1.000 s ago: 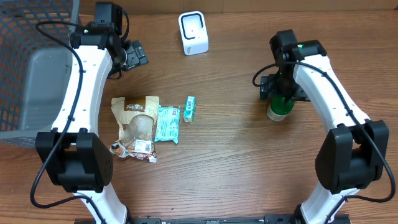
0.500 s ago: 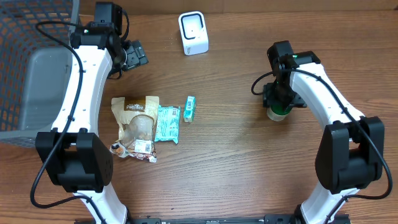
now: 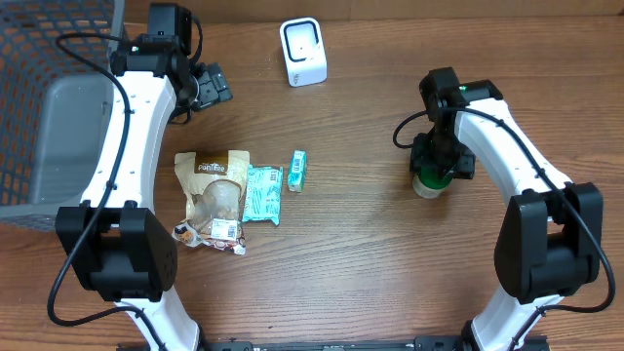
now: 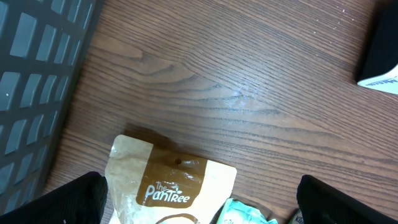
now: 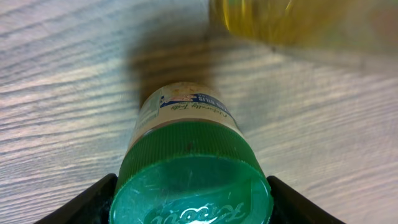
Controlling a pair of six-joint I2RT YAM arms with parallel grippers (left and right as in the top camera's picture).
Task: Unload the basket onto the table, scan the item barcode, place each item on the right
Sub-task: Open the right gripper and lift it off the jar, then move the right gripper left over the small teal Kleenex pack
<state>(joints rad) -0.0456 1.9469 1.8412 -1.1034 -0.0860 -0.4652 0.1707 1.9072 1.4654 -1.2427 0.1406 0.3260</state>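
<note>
The right gripper (image 3: 435, 158) pinches the small green-lidded plastic bottle (image 5: 189, 155) by its lid rim on the right side of the wooden table (image 3: 370, 253), while the left gripper (image 3: 211, 86) hangs spread and empty at the far left. I reckon a hold on that smooth round lid alone could let the bottle swing or slip on the way to the white boxy scanner (image 3: 302, 52) at the far middle, or leave its barcode turned away from it

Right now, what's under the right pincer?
A jar with a green lid, upright on the table, its lid between the right pincer's fingers. The lid hides part of the jar's lower body and most of its label.
</note>
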